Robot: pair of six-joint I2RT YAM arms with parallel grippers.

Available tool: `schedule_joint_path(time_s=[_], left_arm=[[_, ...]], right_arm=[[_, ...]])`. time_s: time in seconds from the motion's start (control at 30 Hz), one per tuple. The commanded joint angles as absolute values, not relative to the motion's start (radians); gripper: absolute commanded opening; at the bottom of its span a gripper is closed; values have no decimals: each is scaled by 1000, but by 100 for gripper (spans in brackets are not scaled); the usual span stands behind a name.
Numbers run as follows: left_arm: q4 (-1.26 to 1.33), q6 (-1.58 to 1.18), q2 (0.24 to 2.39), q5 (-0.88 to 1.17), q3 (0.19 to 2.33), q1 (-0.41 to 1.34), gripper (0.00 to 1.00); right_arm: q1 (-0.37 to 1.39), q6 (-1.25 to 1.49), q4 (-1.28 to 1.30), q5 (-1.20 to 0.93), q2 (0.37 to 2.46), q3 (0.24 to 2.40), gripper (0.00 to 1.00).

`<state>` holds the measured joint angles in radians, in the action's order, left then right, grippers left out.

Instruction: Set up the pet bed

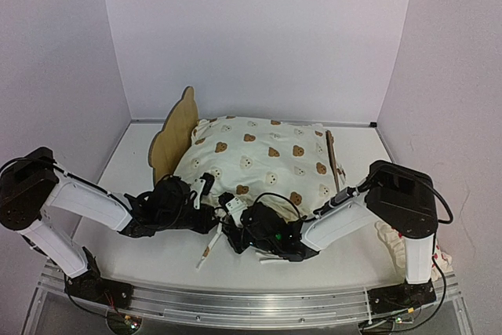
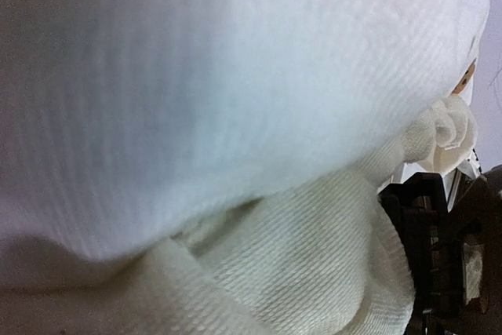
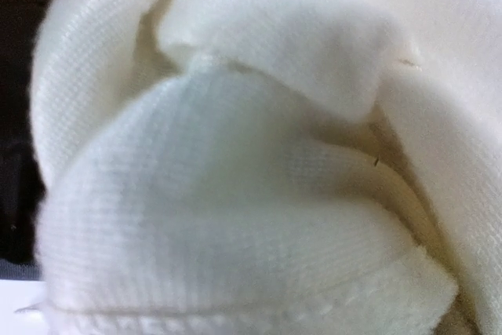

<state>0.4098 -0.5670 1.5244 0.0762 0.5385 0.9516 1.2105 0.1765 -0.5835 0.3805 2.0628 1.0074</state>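
Grippers first, low in the middle of the top view: the left gripper (image 1: 205,188) is clamped shut, the right gripper (image 1: 235,211) is buried in cloth (how wide, I can't tell). Both sit at the near edge of the bear-print cushion (image 1: 267,158). It covers the pet bed (image 1: 174,137) just behind them. A pillow (image 1: 391,239) lies at lower right.

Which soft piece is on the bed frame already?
The cream bear-print cushion, lying over the light plywood pet bed. The small white pillow lies on the table, off to the right.
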Motion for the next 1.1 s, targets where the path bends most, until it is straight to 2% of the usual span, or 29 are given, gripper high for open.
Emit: schedule_joint_path(time_s=[0.0, 0.23, 0.67, 1.07], left_arm=[[407, -572, 1490, 65, 531, 945, 0], [388, -566, 1469, 51, 528, 944, 0], [372, -562, 1451, 50, 533, 945, 0], [347, -561, 1413, 33, 534, 945, 0]], right_arm=[[1209, 171, -689, 431, 2029, 995, 32], [1209, 152, -702, 436, 1981, 967, 38], [1209, 130, -753, 428, 1940, 945, 36], [1209, 143, -757, 392, 2001, 971, 37]])
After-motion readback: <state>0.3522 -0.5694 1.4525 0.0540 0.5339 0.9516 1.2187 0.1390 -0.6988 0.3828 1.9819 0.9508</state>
